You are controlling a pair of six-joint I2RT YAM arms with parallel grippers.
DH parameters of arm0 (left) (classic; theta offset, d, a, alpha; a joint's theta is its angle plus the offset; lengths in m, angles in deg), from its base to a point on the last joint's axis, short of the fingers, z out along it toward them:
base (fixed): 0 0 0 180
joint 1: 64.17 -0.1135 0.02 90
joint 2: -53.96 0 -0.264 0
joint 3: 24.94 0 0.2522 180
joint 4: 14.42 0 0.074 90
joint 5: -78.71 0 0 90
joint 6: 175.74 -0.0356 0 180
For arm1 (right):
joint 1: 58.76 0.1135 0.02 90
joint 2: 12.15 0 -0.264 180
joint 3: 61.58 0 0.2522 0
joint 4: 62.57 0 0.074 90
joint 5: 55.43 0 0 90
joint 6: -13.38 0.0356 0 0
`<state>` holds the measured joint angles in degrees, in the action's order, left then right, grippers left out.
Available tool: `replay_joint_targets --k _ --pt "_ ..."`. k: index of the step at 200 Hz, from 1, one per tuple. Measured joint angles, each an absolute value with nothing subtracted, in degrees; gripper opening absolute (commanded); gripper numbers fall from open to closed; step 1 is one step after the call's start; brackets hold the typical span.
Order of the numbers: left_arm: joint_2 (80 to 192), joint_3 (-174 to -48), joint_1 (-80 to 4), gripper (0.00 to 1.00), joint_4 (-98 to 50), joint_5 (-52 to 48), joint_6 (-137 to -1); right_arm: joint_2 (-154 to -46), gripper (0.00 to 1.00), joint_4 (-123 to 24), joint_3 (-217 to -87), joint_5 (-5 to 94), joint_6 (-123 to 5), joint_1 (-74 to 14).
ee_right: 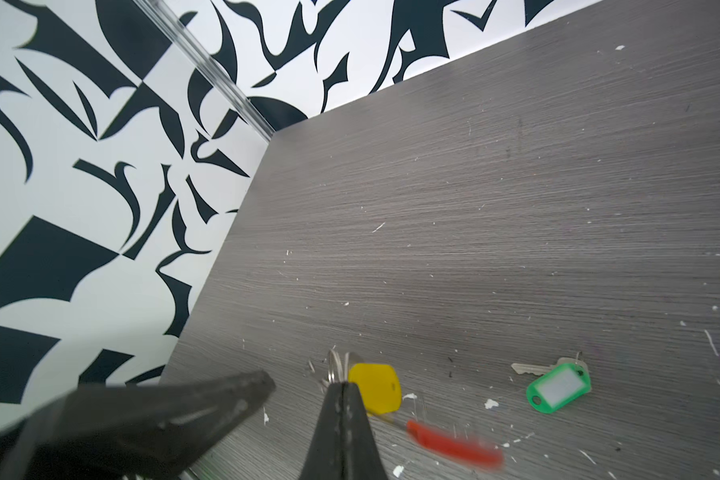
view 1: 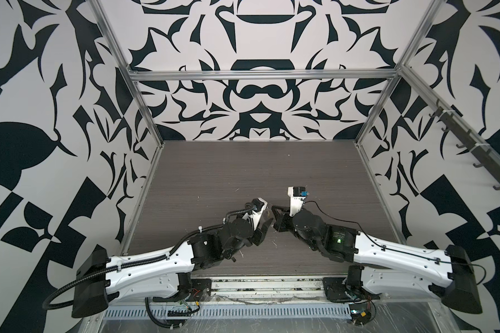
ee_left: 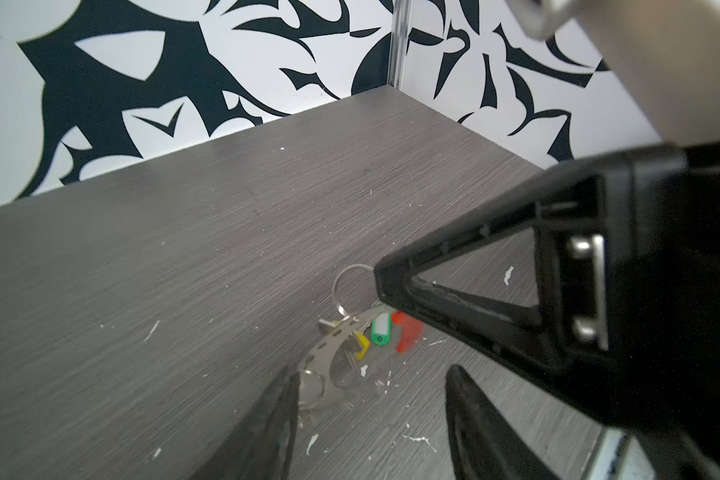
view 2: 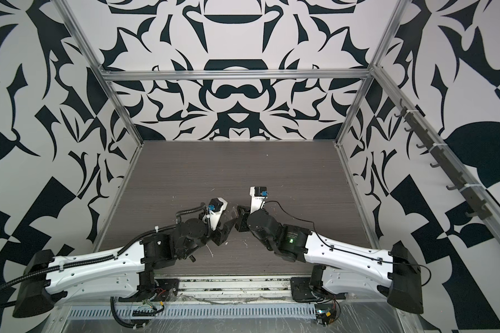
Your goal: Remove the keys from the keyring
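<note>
In the right wrist view my right gripper is shut on a small silvery ring that carries the yellow tag. Its key is mostly hidden behind the tag. The keyring's red sleeve hangs blurred just beside the jaws. The green-tagged key lies flat on the table, apart from the ring. In the left wrist view my left gripper is open just below the hanging bunch; one finger is next to blurred silvery metal. In both top views the grippers meet near the table's middle front.
The grey wood-grain table is flecked with white paint. Patterned walls and an aluminium frame enclose it on three sides. A rail with dark hooks runs along the right wall.
</note>
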<state>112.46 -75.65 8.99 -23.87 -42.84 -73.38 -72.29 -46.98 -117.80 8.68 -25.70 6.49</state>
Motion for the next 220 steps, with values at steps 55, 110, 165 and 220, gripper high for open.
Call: replay_joint_targets --k 55,110,165,220 --pt "118.6 -75.6 13.3 0.75 -20.7 -52.4 -82.5 -71.7 0.0 -48.3 -117.8 8.3 -23.1 6.6" --pt "118.5 -75.6 13.3 0.64 -16.4 -57.3 -87.3 -71.3 0.0 -49.2 -117.8 8.3 -22.5 7.2" --pt "121.0 -74.9 14.1 0.51 -9.9 -62.2 -95.1 -71.3 0.0 -50.4 -117.6 8.4 -21.9 7.5" --pt "126.7 -74.7 14.9 0.47 0.5 -70.4 -102.5 -70.2 0.0 -49.3 -116.9 7.9 -21.2 7.3"
